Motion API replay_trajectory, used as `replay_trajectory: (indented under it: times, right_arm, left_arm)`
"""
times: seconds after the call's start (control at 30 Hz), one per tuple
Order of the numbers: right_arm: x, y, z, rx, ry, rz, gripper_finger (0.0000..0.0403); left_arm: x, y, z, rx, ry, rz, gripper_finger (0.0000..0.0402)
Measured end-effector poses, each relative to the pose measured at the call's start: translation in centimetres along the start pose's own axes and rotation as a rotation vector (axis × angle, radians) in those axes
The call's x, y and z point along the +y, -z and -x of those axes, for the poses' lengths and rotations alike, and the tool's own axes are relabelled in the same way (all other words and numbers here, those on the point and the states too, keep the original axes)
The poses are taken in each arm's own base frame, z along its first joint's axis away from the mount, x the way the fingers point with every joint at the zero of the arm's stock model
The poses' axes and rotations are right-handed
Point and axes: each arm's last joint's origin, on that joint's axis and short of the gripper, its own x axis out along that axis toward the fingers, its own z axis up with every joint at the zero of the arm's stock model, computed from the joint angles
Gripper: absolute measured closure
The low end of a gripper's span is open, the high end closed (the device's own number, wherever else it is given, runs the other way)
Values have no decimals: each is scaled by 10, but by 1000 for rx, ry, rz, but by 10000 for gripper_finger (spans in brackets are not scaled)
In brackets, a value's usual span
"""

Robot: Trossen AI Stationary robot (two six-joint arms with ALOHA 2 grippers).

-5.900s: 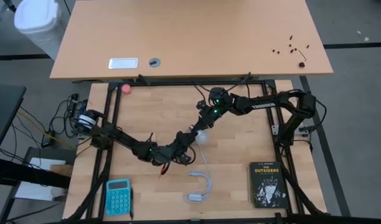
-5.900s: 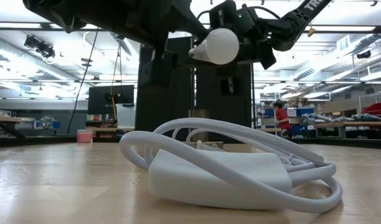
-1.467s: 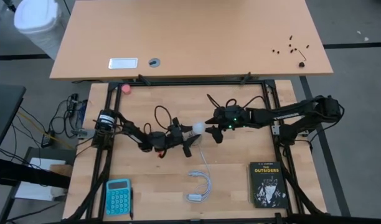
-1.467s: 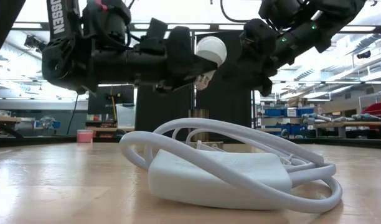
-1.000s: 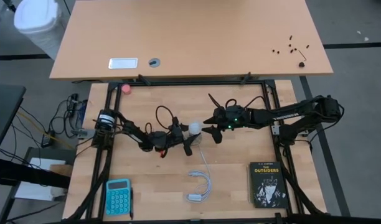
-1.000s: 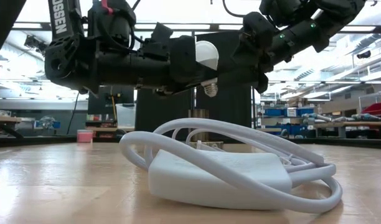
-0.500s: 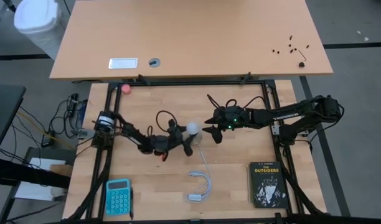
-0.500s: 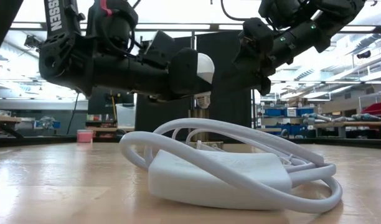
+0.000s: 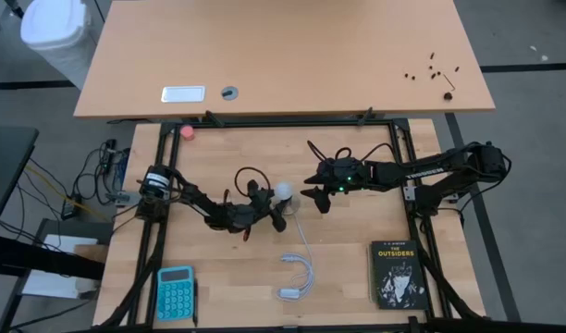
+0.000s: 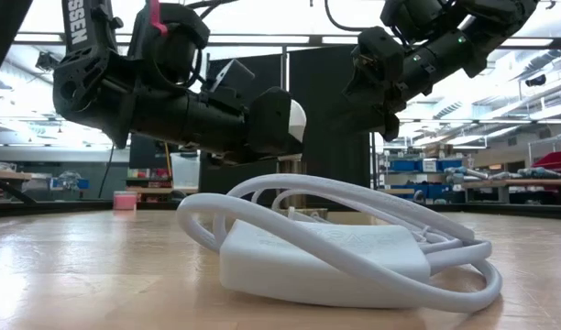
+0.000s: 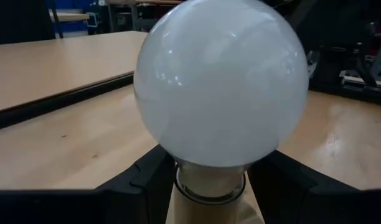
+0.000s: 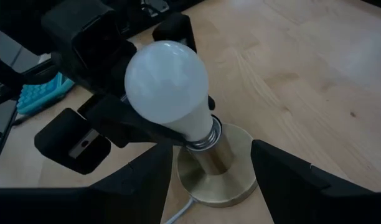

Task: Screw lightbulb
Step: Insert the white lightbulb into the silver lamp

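overhead, table-level, two wrist close-ups (lightbulb (image 12: pixel 167 84) shared)

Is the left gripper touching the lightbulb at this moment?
Touching. In the right wrist view the left gripper has its dark jaws clamped on the lightbulb at its neck, just above the brass socket.

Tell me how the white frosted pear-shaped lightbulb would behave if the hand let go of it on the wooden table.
The white frosted pear-shaped lightbulb has a round globe, so it would probably roll, likely curving toward its narrower base. Its smooth, glossy surface looks slippery, which may be why the left hand grips it at the neck. It is probably light and fragile. For now its base sits at the brass socket.
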Motion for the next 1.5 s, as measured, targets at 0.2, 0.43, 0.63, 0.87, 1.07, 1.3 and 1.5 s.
replay_trajectory:
  times: [0.2, 0.43, 0.63, 0.87, 1.07, 1.3, 1.5]
  right_arm:
    - [0, 0, 0, 0, 0, 0, 174]
    - [0, 0, 0, 0, -1, 4, 174]
    - [0, 0, 0, 1, -2, 3, 174]
    - [2, 1, 0, 2, -6, 4, 174]
    - [2, 1, 0, 3, -6, -3, 174]
    - [2, 3, 0, 27, -5, -1, 174]
    - [0, 6, 0, 65, 1, -1, 175]
  left_arm:
    - [0, 1, 0, 5, 0, -26, 206]
    - [-1, -3, 0, -21, 26, -19, 175]
    - [0, -3, -1, -23, 17, 5, 134]
    - [6, -8, -7, -54, 8, 34, 128]
    - [9, -9, -18, -22, 61, 36, 129]
    - [10, -10, -27, 13, 87, 18, 129]
    - [10, -9, -27, 28, 115, 31, 129]
